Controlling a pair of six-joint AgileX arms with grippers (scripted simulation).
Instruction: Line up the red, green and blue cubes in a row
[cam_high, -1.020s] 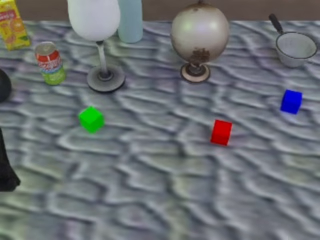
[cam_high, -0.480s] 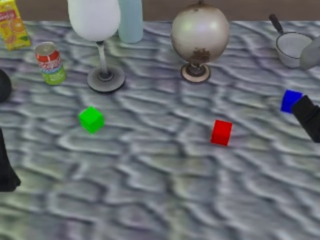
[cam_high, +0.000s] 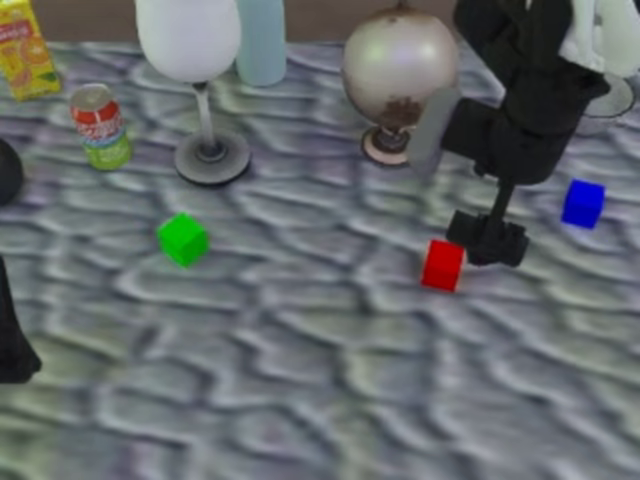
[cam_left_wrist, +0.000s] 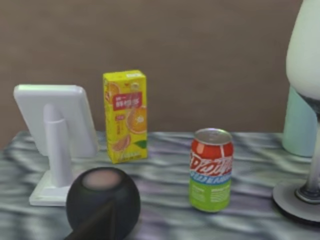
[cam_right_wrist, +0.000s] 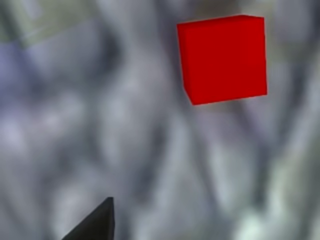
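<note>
The red cube (cam_high: 442, 265) lies right of the table's middle, and it shows in the upper right of the right wrist view (cam_right_wrist: 222, 59). My right gripper (cam_high: 488, 240) hangs open just to the right of it, close to its far right corner, with nothing between the fingers. Only one dark fingertip (cam_right_wrist: 102, 220) shows in the right wrist view. The blue cube (cam_high: 583, 203) sits farther right, beyond the arm. The green cube (cam_high: 183, 239) rests alone on the left half. My left arm (cam_high: 10, 340) is parked at the left edge, its gripper open.
Along the back stand a juice carton (cam_high: 25, 50), a soda can (cam_high: 100, 125), a wine glass (cam_high: 212, 158), a pale bottle (cam_high: 262, 40) and a globe (cam_high: 400, 70). A black ball (cam_left_wrist: 102, 202) and a white stand (cam_left_wrist: 55, 130) sit near the left arm.
My right arm has swung in from the right edge, passed the blue cube and come down beside the red cube. The cubes and the left arm have not moved.
</note>
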